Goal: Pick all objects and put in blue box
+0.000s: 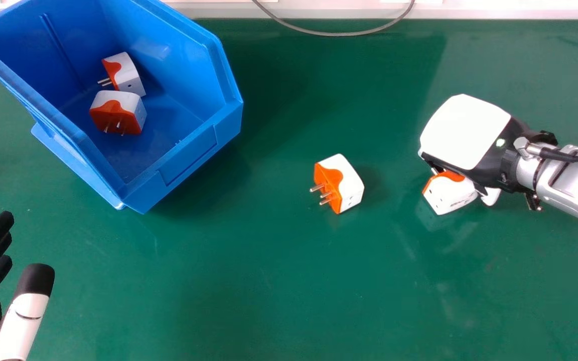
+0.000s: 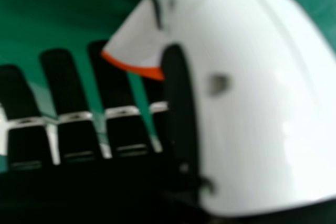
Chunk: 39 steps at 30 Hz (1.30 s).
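Green table (image 1: 249, 281) | right robot hand (image 1: 464, 131) | back upward | adapter (image 1: 450, 196) partly beneath

four adapters (image 1: 351, 183); one box (image 1: 188, 155)

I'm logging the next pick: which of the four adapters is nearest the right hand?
The adapter partly under the right hand; the middle adapter lies apart, the other two are in the blue box.

high head view faces down; close right hand view faces one shared adapter (image 1: 448, 196).
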Motion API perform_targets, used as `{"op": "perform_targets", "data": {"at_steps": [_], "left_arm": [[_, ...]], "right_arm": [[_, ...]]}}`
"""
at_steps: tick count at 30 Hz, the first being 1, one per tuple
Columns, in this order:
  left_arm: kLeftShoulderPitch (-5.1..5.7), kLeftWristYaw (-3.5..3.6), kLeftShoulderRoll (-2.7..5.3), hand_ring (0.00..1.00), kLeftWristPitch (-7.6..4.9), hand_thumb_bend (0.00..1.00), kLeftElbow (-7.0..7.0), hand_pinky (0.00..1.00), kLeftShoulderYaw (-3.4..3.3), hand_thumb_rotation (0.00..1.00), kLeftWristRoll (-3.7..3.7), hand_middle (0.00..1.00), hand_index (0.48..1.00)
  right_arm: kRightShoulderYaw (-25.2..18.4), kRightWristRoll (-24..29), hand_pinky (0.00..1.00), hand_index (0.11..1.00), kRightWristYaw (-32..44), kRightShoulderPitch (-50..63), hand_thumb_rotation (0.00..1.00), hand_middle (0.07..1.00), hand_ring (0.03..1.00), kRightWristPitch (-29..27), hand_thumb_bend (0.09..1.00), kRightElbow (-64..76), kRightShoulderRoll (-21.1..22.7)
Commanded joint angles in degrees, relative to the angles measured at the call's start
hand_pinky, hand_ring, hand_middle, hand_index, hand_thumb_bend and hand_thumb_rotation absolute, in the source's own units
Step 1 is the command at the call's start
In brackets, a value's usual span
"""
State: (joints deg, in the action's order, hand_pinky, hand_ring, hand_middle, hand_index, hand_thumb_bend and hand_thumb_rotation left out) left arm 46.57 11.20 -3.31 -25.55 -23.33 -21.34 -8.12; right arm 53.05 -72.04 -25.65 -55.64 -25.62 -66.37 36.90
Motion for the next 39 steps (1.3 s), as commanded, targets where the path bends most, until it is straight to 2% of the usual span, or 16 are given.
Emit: {"op": "perform_targets", "data": {"at_steps": [1, 7, 11, 24, 29, 34, 39], "left_arm": [[0.70, 0.05, -0.33, 0.97, -0.75, 0.70, -1.27, 0.98, -0.82, 0.76, -0.72, 0.96, 0.953], [0.38, 0.01, -0.38, 0.97, -0.82, 0.70, -0.95, 0.98, -0.80, 0.76, -0.53, 0.96, 0.953], [0.42, -0.15, -0.17, 0.97, -0.48, 0.70, -1.59, 0.98, -0.52, 0.76, -0.38, 0.96, 0.953], [0.08, -0.11, 0.09, 0.97, -0.24, 0.70, -1.26, 0.97, -0.17, 0.76, -0.94, 0.96, 0.950], [-0.08, -0.04, -0.02, 0.97, -0.25, 0.70, -1.06, 0.97, -0.21, 0.76, -1.27, 0.96, 0.950], [-0.19, -0.04, -0.21, 0.97, -0.31, 0.70, -0.95, 0.97, -0.38, 0.76, -1.08, 0.96, 0.950], [-0.42, 0.05, -0.54, 0.97, -0.28, 0.70, -0.63, 0.97, -0.64, 0.76, -1.10, 0.96, 0.950]], "right_arm": [[-1.7, 2.1, 0.41, 0.461, -1.3, -1.4, 0.00, 0.501, 0.477, 0.3, 0.504, -0.1, 0.1], [-3.1, 3.7, 0.42, 0.458, 1.7, -0.9, 0.00, 0.500, 0.476, 1.7, 0.503, 0.5, -0.5], [-4.6, 5.3, 0.42, 0.456, 3.5, -0.4, 0.00, 0.499, 0.476, 2.4, 0.502, 0.8, -1.0], [-11.6, 12.8, 0.38, 0.490, 8.2, 3.5, 0.00, 0.472, 0.454, 3.5, 0.501, 8.8, -0.3], [-15.4, 15.8, 0.38, 0.495, 10.2, 6.3, 0.00, 0.467, 0.450, 3.7, 0.501, 13.7, 1.0], [-19.9, 19.6, 0.37, 0.501, 14.9, 9.8, 0.00, 0.455, 0.437, 6.1, 0.500, 19.1, 1.4], [-22.4, 21.1, 0.36, 0.506, 17.9, 12.4, 0.00, 0.450, 0.432, 6.9, 0.499, 23.6, 2.2]]}}
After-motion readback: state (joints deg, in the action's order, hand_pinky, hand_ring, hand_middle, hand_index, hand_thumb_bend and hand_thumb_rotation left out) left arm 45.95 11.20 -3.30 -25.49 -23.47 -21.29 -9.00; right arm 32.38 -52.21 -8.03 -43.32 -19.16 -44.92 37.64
